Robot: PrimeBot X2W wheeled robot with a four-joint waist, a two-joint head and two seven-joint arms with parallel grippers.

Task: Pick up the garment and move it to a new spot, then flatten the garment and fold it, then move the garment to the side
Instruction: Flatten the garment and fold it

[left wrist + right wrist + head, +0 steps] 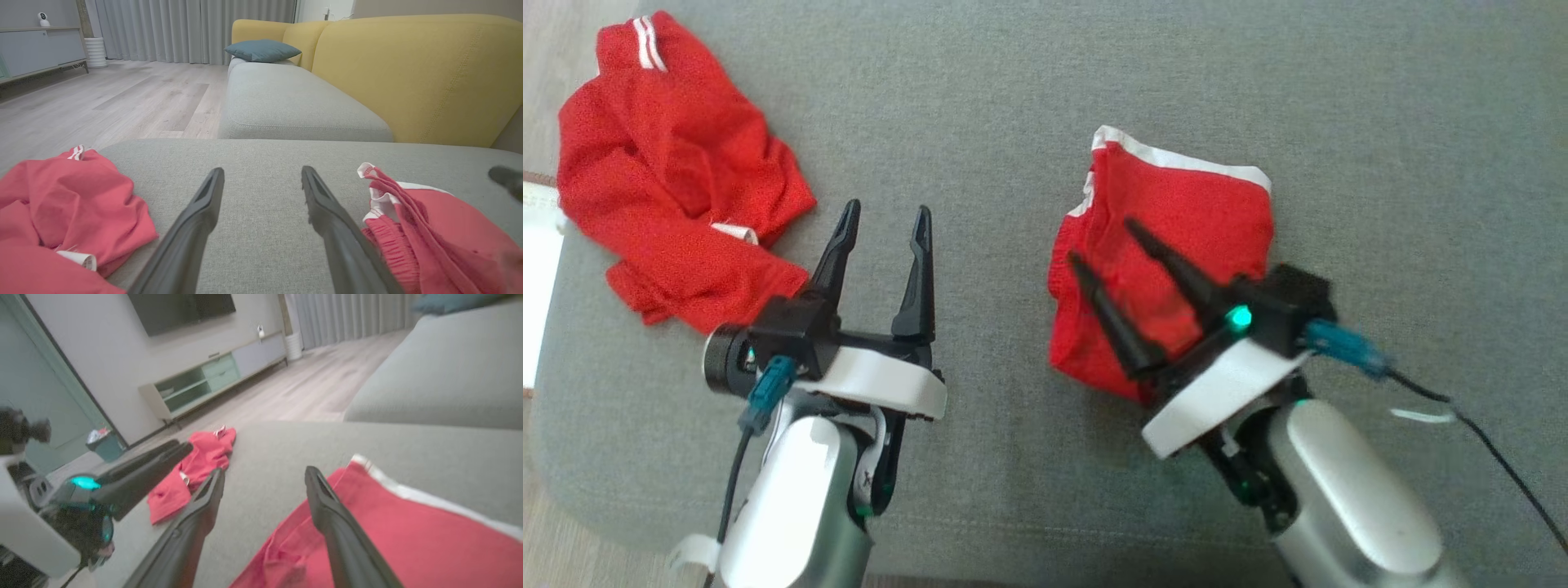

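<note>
A red garment with white trim lies bunched and partly folded on the grey cushion, right of centre. My right gripper hovers over its left part, open, with nothing between the fingers; in the right wrist view the gripper straddles the garment's left edge. A second red garment lies crumpled at the cushion's far left. My left gripper stands open over bare cushion between the two garments. The left wrist view shows the left gripper with the crumpled garment on its left and the trimmed one on its right.
A yellow sofa back rises behind the cushion, with a second grey seat and a blue pillow beyond. Wooden floor lies past the cushion's left edge. A black cable trails from my right wrist.
</note>
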